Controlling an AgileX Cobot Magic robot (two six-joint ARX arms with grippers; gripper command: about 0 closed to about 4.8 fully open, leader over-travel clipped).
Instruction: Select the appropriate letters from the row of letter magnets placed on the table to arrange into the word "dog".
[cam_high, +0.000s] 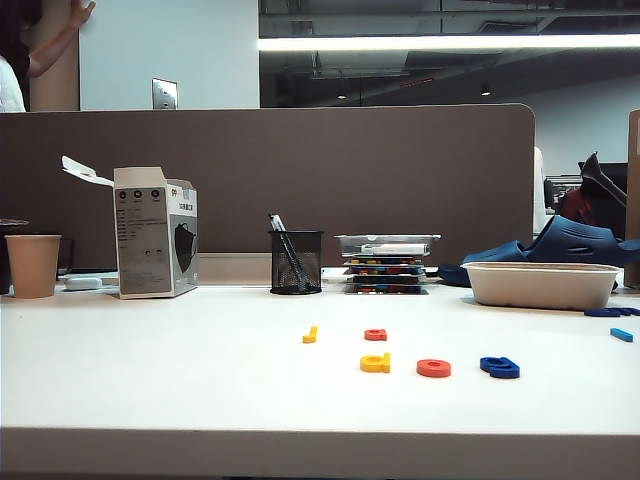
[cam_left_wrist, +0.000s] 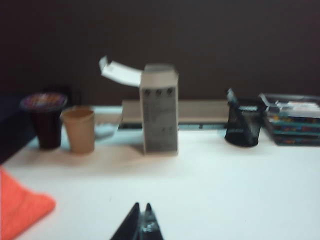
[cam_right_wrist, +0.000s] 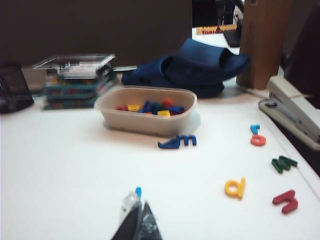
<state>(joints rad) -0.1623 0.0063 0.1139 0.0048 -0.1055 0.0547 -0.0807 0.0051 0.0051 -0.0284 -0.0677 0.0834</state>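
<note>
Left gripper: well above the bare white table, tips pressed together, nothing between them.
Right gripper: also well above the table, tips pressed together, holding nothing.
Front row: yellow "d", red-orange "o" and dark blue "g" lie flat side by side, left to right, spelling the word.
Behind them: thin yellow letter and squarish red-orange letter, apart from the row.
Right edge: light blue letter, well apart.
Further back: beige tub, mesh pen cup, stacked cases, white carton, paper cup.
Background: brown partition.
</note>
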